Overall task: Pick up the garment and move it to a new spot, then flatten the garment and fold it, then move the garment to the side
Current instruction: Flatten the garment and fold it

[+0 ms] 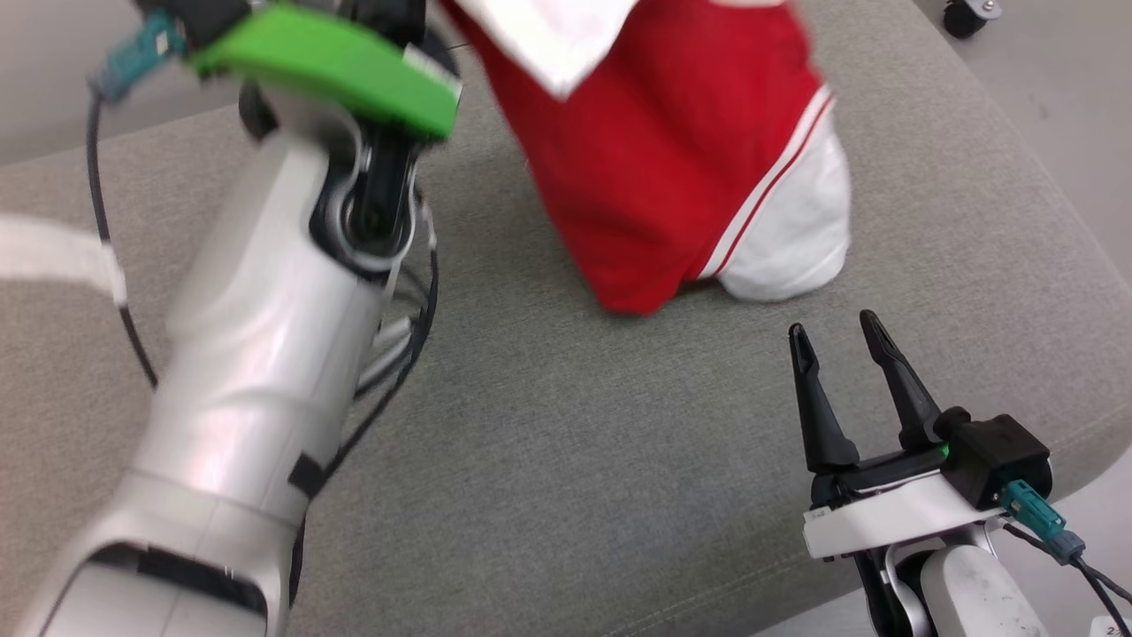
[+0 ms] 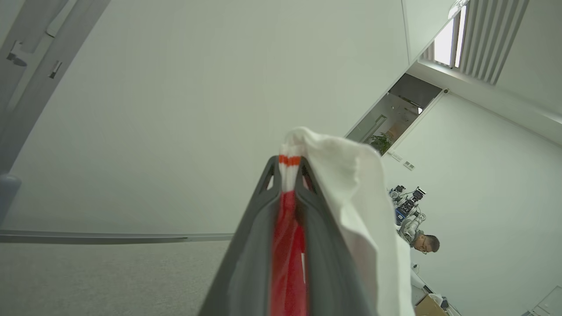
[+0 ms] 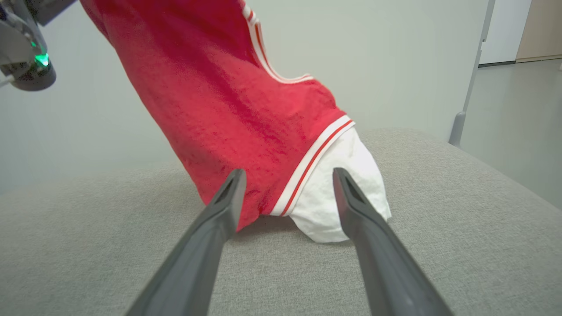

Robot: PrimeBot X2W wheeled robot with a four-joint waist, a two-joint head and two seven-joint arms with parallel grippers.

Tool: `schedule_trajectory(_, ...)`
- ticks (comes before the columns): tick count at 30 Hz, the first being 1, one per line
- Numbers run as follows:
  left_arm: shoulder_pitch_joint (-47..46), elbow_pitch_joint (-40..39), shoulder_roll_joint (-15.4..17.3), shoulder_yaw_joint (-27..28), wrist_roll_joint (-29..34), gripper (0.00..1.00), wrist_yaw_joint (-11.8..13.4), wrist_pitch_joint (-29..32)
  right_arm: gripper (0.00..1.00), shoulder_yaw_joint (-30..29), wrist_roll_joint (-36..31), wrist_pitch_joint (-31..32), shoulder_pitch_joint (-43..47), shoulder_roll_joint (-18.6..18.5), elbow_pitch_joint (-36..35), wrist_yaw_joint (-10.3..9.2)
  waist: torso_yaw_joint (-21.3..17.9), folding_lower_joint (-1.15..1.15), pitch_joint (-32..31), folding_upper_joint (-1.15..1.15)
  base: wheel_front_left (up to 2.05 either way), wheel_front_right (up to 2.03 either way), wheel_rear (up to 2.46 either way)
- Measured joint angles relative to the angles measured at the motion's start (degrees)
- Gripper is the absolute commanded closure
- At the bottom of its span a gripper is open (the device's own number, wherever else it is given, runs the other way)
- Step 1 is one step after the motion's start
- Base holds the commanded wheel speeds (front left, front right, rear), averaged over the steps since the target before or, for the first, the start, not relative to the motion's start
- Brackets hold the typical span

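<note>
Jaws of my left gripper [image 2: 290, 169] are clamped on the garment [image 1: 672, 159], with red cloth and a white edge pinched between them. That arm holds it up high, so the fabric hangs in a long drape whose long axis runs steeply down to the grey padded surface [image 1: 566, 495]. Just the low end, a red hem with striped trim and a white lobe, appears to rest on that surface. My right gripper [image 1: 831, 326] has its jaws spread wide, holding and touching nothing, and it points at that low end from near by. In the right wrist view the hem sits between the tips and just beyond them. I judge the right arm the nearer one for taking the bottom edge, with the reach straight ahead.
</note>
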Motion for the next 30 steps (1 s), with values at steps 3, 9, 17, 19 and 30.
schedule_trajectory(3,10.9,1.2,0.7,4.1,-0.3,1.00,0.0,0.0,0.00,-0.5,-0.7,0.0,0.0,0.0,-0.1,0.00,1.6,0.00,0.0,0.00,0.00,0.00,0.00)
schedule_trajectory(9,27.5,-3.0,0.4,19.7,3.4,1.00,0.0,0.0,0.00,-1.1,-1.8,0.0,-0.1,0.0,-0.2,0.00,4.7,0.00,0.2,0.00,0.00,0.00,0.00)
schedule_trajectory(17,44.8,-7.6,-0.7,30.8,9.2,1.00,0.1,0.0,0.00,-1.4,-2.7,0.0,0.6,0.0,-0.1,0.00,8.3,0.00,0.1,0.00,0.00,0.00,0.00)
schedule_trajectory(19,47.0,-7.5,-0.8,28.2,9.3,0.26,1.1,0.0,0.00,-1.5,-2.9,0.0,0.7,0.0,0.0,0.01,9.1,0.00,0.0,0.00,0.00,0.00,0.00)
schedule_trajectory(30,49.6,-26.6,1.4,25.6,41.0,0.00,5.6,0.0,0.00,-1.1,-3.8,0.0,0.8,0.0,0.0,0.00,11.9,0.00,-0.5,0.01,0.00,0.00,0.00)
